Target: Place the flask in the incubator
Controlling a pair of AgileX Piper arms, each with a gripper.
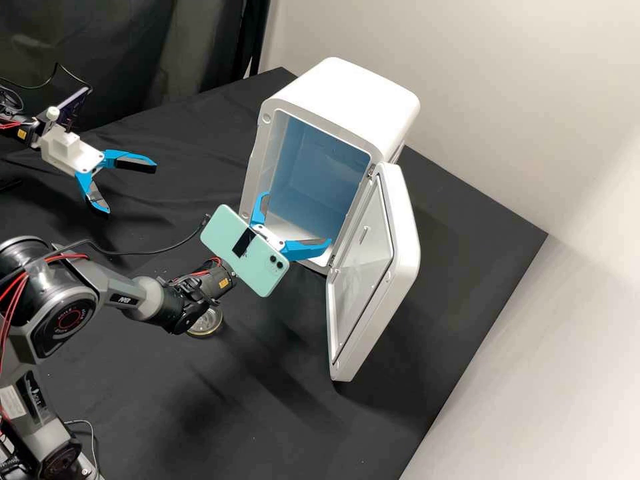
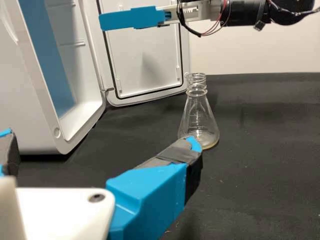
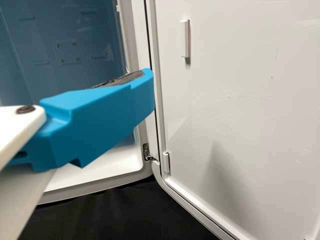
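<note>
High camera: fixed, off the arms, set above the bench [image 1: 467, 220] and facing forward and down at a middling slant. It takes in most of the surface, with the incubator [image 1: 347, 100] toward the far right corner.

Left wrist camera: low over the surface, well back, facing across it to the incubator's open door [image 2: 145, 60]. The flask [image 2: 198, 117] is in the middle distance.

Right wrist camera: close at the incubator's mouth, facing the hinge line between the blue interior [image 3: 65, 50] and the door's inner face.

Shared: all three catch door and interior. The high and left wrist cameras also share the right gripper [image 1: 297, 219].
</note>
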